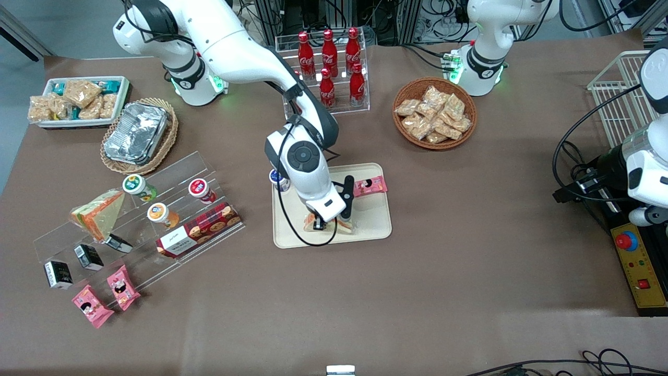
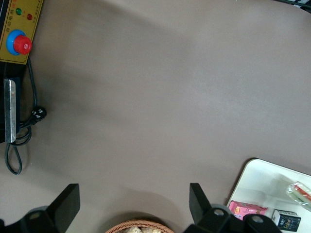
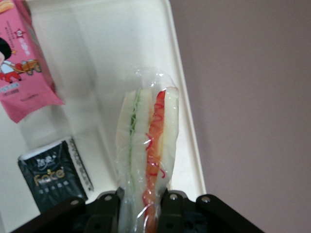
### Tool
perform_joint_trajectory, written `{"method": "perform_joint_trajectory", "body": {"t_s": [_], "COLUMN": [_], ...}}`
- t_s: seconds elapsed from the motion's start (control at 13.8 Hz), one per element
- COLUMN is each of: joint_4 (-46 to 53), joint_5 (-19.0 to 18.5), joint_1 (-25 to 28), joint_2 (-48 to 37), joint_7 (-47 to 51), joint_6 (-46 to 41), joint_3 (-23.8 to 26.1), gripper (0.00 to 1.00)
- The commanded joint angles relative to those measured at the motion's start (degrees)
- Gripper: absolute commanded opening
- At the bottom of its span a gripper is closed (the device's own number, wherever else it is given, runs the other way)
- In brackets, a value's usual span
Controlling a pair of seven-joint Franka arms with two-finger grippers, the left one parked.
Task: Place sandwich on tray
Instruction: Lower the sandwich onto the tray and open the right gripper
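Note:
My right gripper (image 1: 326,222) is low over the cream-beige tray (image 1: 373,222), at the part of it nearest the front camera. It is shut on the sandwich (image 3: 148,141), a clear-wrapped wedge with pale bread and a red-orange filling stripe, held edge-up. The fingers (image 3: 171,203) press both sides of the wrap. The sandwich (image 1: 344,224) hangs over the tray floor (image 3: 107,63) close to the rim; I cannot tell whether it touches. The parked arm's wrist view shows the tray's corner (image 2: 257,177) and the sandwich (image 2: 300,190).
On the tray lie a pink snack pack (image 1: 369,186) and a small black pack (image 3: 48,174); a yogurt cup (image 1: 279,179) stands at its corner. Another wedge sandwich (image 1: 99,211) sits on the acrylic stand. A cola rack (image 1: 329,68) and a snack basket (image 1: 434,113) stand farther back.

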Motion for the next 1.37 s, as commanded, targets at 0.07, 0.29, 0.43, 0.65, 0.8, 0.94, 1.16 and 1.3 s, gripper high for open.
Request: {"method": "perform_joint_trajectory", "body": {"t_s": [0.07,0.29,0.43,0.65,0.8,0.94,1.16,1.3], "joint_4": [-1.5,-1.7,-1.8,-1.7,-1.4,-1.0,-1.0,-0.9], "joint_5": [0.4,0.4,0.4,0.5,1.0,1.2,2.9,4.0], "joint_1": [1.8,2.3,2.3,2.0,1.3,1.2,0.8,0.5], "joint_2": [1.1,2.0,2.0,1.9,1.6,1.1,-0.4,-3.9], "joint_7": [-0.5,0.0,0.0,-0.1,-0.3,-0.1,-0.1,-0.2], "joint_6": [3.9,5.1,5.1,5.1,5.1,4.6,3.4,-0.7], "joint_3": [-0.8,-0.8,-0.8,-0.8,-0.8,-0.8,-0.8,-0.8], "gripper": [0.00,0.15,0.62,0.97,0.97,0.97,0.97,0.97]}}
